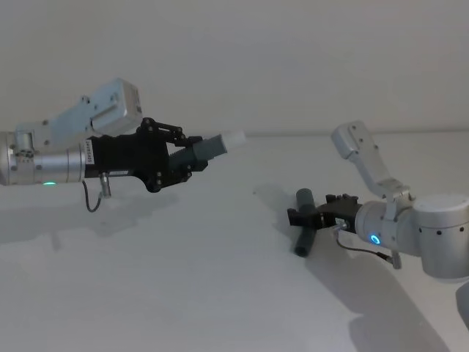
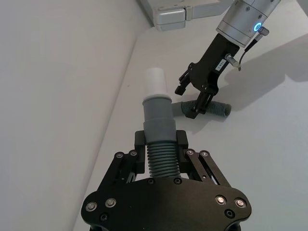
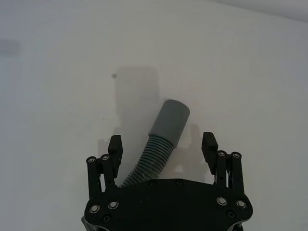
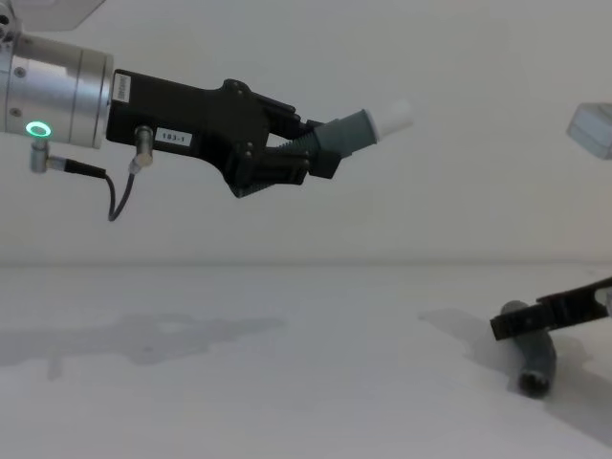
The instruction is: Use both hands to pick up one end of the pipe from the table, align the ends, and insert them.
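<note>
1. The left gripper (image 1: 192, 156) is clenched on the ribbed part of the white-tipped pipe piece (image 1: 212, 149). It holds the piece in the air well above the table (image 1: 183, 293), with the white tip (image 1: 234, 139) sticking out past the fingers.
2. The right gripper (image 3: 162, 143) sits low over the table, its fingers spread apart and grasping nothing.
3. The second grey pipe piece (image 3: 168, 120) lies on the table between those fingers, touching neither.

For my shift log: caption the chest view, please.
Left gripper holds the white-tipped pipe piece aloft; right gripper straddles the other piece on the table.
</note>
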